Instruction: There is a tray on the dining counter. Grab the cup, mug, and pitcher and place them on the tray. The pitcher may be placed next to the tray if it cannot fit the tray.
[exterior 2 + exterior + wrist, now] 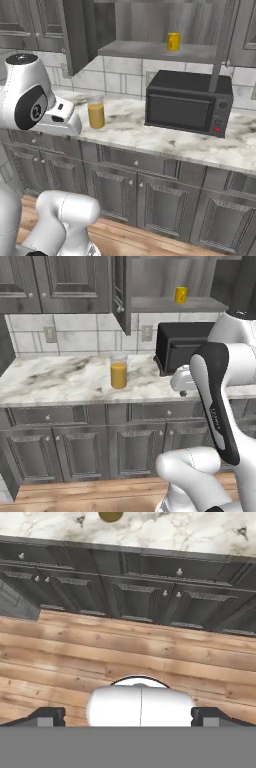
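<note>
The pitcher [118, 372] [96, 112], clear glass with orange liquid, stands upright on the tile-backed marble worktop [55, 381]; its orange shows at the top edge of the hand view [110, 516]. A small yellow vessel [181, 294] [173, 41] sits on the shelf of the open wall cabinet; I cannot tell whether it is the cup or the mug. My gripper [128, 718] is open and empty, fingertips [47, 717] wide apart, pointing down at the floor in front of the cabinets. The white hand [181, 381] [60, 119] hangs right of the pitcher, apart from it. The tray and dining counter are out of view.
A black microwave [180, 346] [189, 102] stands on the worktop right of the pitcher. The wall cabinet's door [121, 293] [75, 35] hangs open above it. Dark base cabinets [135, 597] run under the worktop, with wooden floor [125, 647] before them.
</note>
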